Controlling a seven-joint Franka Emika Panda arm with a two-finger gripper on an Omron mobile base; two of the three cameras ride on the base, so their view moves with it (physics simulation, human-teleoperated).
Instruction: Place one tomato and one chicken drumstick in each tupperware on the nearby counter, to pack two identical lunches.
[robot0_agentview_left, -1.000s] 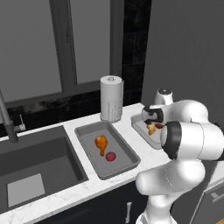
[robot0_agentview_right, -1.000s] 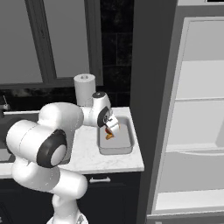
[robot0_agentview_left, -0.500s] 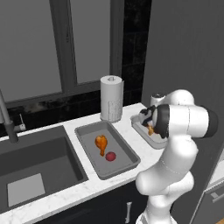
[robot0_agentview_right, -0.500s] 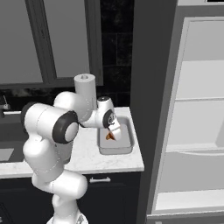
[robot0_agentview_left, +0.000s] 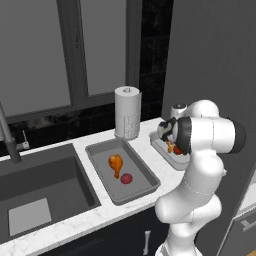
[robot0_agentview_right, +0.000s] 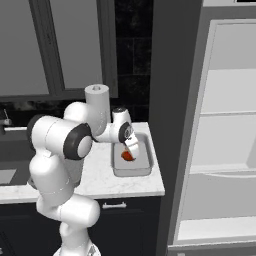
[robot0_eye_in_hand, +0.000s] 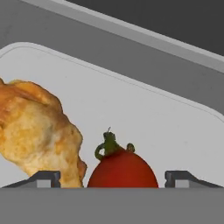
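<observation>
While the jaws stand wide, view by view:

Left base risk: the gripper sits low over the right tupperware; a sideways pull-out could knock the drumstick over the rim.
Left base pose: the arm folds forward, elbow high, wrist bent down toward the tray.
Left tupperware: already holds a drumstick and a tomato, beside the sink on the counter.
Right base pose: the hand tips into the right tray, just beside the roll.
Hand view state: both fingertips are spread apart, gripping nothing; the tomato rests between them, drumstick touching it.
Hand view risk: a fingertip may clip the tomato on lifting.
</observation>
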